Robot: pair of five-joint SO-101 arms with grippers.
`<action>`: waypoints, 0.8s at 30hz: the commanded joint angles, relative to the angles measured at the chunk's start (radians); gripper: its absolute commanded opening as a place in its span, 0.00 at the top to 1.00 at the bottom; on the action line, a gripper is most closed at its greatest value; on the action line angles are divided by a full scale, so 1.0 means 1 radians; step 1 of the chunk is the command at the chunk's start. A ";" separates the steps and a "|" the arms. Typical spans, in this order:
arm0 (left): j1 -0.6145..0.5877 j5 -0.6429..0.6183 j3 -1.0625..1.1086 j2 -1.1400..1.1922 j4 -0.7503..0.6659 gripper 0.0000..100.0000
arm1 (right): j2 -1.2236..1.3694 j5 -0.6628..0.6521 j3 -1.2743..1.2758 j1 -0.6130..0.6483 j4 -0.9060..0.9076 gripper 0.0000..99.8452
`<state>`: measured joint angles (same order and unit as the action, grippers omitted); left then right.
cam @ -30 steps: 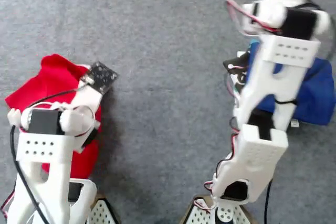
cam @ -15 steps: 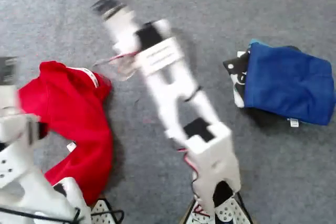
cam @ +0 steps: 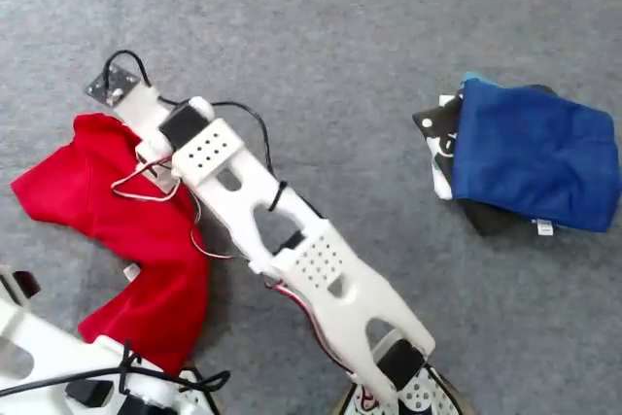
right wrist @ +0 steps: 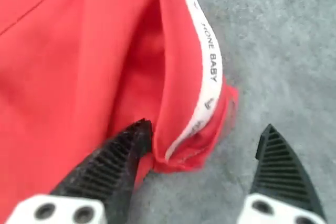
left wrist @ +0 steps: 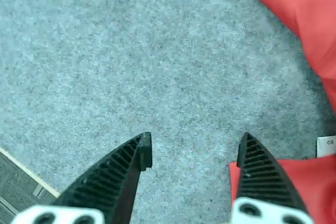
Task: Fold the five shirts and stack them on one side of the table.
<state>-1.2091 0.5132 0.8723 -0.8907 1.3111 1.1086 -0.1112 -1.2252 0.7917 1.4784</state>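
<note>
right gripper (right wrist: 207, 129) swung across to one red shirt (cam: 68, 191); one stack (cam: 535, 157) opposite.

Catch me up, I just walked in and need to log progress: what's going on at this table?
The right arm is stretched across the grey table to the unfolded red shirt. The right end effector is open, straddling the shirt's collar edge. The left end effector is open too, over bare table beside the shirt's edge. A stack of folded clothes with a blue shirt on top sits on the opposite side.
</note>
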 commanded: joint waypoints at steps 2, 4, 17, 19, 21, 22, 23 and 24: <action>-0.016 -0.012 0.027 -0.003 -0.003 0.72 | 0.120 0.009 -0.229 -0.112 -0.009 0.81; -0.012 -0.012 0.050 -0.003 -0.002 0.72 | 0.162 0.009 -0.309 -0.175 -0.008 0.97; 0.321 -0.226 0.059 -0.003 -0.009 0.73 | 0.079 0.005 -0.366 -0.598 0.290 0.99; 0.398 -0.293 0.059 -0.003 -0.008 0.73 | 0.025 -0.011 -0.271 -0.672 0.290 0.99; 0.466 -0.336 0.062 -0.003 -0.008 0.73 | -0.045 -0.041 -0.119 -0.730 0.292 0.99; 0.496 -0.347 0.064 -0.002 -0.008 0.73 | -0.087 -0.054 -0.022 -0.753 0.290 0.99; 0.524 -0.353 0.064 -0.002 -0.008 0.73 | -0.127 -0.074 0.076 -0.769 0.290 0.99; 0.552 -0.356 0.064 0.000 -0.008 0.73 | -0.171 -0.098 0.179 -0.778 0.290 0.99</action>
<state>-0.7380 0.1880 0.9475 -0.8907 1.3111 1.0994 -0.1603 -1.2912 0.0598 1.7607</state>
